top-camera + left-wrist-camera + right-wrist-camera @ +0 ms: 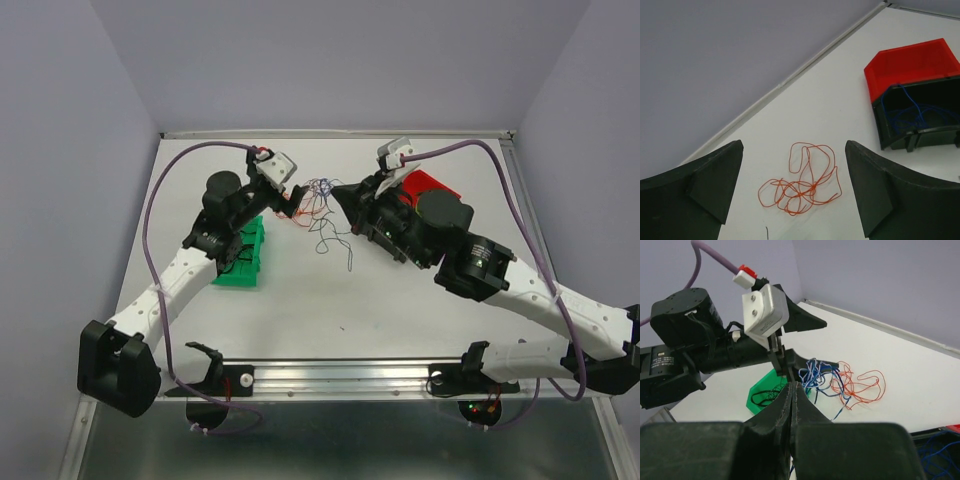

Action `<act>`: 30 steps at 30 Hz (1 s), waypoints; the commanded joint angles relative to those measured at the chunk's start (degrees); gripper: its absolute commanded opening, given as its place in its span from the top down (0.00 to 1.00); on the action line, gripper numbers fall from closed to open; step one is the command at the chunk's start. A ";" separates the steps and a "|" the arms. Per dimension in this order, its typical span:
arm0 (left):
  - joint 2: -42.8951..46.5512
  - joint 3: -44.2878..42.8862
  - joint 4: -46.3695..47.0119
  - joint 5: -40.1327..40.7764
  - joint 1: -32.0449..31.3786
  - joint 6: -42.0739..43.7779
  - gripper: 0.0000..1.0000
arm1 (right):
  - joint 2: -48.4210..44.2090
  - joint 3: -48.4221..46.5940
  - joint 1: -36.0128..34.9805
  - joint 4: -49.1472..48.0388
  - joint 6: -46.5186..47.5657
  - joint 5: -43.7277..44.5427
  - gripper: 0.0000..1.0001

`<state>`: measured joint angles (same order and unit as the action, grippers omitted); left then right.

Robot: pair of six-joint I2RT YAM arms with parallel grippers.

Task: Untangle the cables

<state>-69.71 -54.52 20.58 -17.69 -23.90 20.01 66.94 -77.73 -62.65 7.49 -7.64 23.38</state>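
A red cable (802, 185) lies curled on the white table between the fingers of my left gripper (794, 146), which is open and holds nothing. In the top view the left gripper (292, 203) hangs just over that red cable (303, 212). My right gripper (793, 385) is shut, and a knot of blue cables (827, 376) hangs from its tip above the table. That knot (320, 187) sits between the two grippers, with the right gripper (336, 193) beside it. A dark cable (335, 240) hangs in the air below the knot.
A green bin (240, 272) holding black cables (765, 395) stands under the left arm. A red bin (910, 65) and a black bin (895, 135) with blue wire (910, 116) inside sit on the right, under the right arm. Walls enclose the table.
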 commanded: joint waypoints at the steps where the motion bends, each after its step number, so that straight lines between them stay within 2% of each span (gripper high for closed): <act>1: 4.14 6.09 9.82 -7.09 0.08 -1.54 0.03 | -1.19 -1.99 -0.19 -2.47 3.42 0.97 1.00; 9: 5.46 8.46 12.29 -14.90 0.35 -5.85 0.04 | -0.84 -0.41 -0.19 -4.58 4.65 4.56 0.99; 12: 7.30 10.65 15.18 -13.87 0.61 -7.70 0.04 | -1.81 1.52 -0.19 -6.95 5.26 7.64 0.99; 16: 10.90 12.68 18.79 -8.86 1.05 -9.99 0.04 | -2.07 1.71 -0.19 -6.96 5.44 7.21 0.99; 20: 12.14 13.65 19.85 -17.62 1.40 -9.64 0.01 | -1.99 1.88 -0.19 -6.96 5.44 7.73 0.99; 26: 11.36 13.48 19.94 -26.15 1.31 -10.07 0.01 | -1.64 1.80 -0.19 -7.05 5.27 8.35 0.99; 30: 7.76 11.55 18.53 -24.85 1.31 -11.31 0.01 | -1.28 1.62 -0.19 -7.05 5.09 7.39 0.99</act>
<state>-59.86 -41.15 37.32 -40.23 -22.50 10.22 66.32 -76.82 -62.67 3.95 -3.20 30.46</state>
